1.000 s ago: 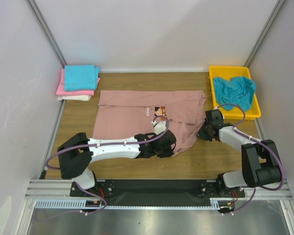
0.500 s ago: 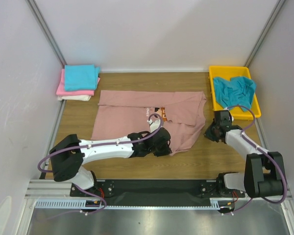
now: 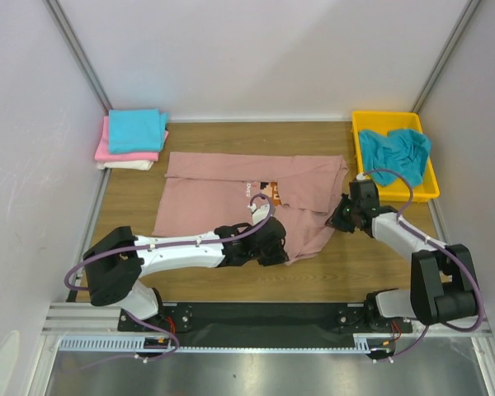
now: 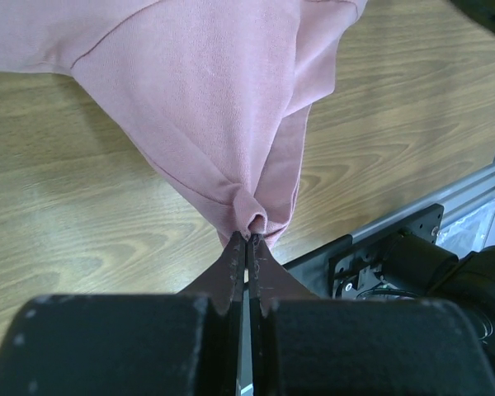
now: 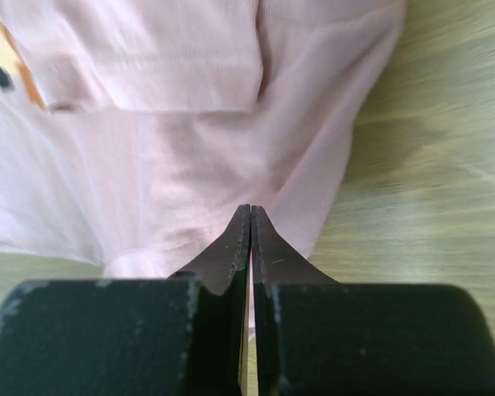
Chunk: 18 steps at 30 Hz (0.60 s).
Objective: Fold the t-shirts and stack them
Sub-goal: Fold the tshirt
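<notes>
Dusty-pink t-shirt point(image 3: 223, 194) is lying mid-table point(image 3: 132, 214), long axis running nine to three o'clock. Left gripper point(image 4: 249, 239) is pinching its five o'clock hem corner. Right gripper point(image 5: 250, 211), clenched, is sitting at the three o'clock edge, hold unconfirmed.

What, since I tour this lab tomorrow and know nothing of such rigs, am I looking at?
Two robot arms, bolted at the table's near edge, fold shirts. The wide picture looks down from above; the close-ups come from wrist cameras. A dusty-pink t-shirt lies spread out; folded shirts are stacked far left; a crumpled teal shirt sits in a yellow tray. The left gripper is shut on the pink shirt's near corner. The right gripper is shut at its right edge; whether it pinches cloth is unclear.
</notes>
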Tool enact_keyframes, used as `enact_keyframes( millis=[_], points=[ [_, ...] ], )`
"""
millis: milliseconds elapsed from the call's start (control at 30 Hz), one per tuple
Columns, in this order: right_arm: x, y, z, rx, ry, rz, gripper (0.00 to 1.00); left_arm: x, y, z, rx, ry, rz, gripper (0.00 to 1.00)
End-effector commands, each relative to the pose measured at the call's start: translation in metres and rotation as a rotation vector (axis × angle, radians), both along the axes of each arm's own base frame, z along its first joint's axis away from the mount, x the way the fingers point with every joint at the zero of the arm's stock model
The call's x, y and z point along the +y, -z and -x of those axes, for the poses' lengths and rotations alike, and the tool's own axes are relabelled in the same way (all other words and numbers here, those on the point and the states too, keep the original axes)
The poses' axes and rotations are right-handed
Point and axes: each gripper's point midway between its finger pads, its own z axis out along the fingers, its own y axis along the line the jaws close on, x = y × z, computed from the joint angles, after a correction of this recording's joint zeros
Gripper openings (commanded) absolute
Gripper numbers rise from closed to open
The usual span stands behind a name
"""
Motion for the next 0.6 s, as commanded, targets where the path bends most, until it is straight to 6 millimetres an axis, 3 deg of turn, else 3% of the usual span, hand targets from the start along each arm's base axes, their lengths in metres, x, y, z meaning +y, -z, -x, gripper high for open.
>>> enact_keyframes(
  millis=[0, 100, 233, 367, 567],
  points=[
    [0.014, -0.001, -0.009, -0.025, -0.073, -0.003, 0.0, -0.004, -0.006, 0.001, 0.003, -0.003, 0.04, 0.0],
    [0.015, 0.011, -0.004, 0.018, -0.093, 0.038, 0.0, -0.002, -0.003, 0.002, 0.006, -0.007, 0.034, 0.0],
    [-0.005, 0.025, 0.015, 0.111, -0.054, 0.139, 0.0, 0.0, -0.001, 0.001, 0.008, -0.016, 0.026, 0.0],
    [-0.026, 0.023, 0.028, 0.131, -0.001, 0.225, 0.0, 0.001, -0.007, 0.0, -0.002, -0.019, 0.035, 0.0],
    [-0.036, 0.022, 0.032, 0.122, 0.038, 0.239, 0.0, 0.001, -0.026, 0.005, 0.002, -0.002, 0.072, 0.0]
  ],
)
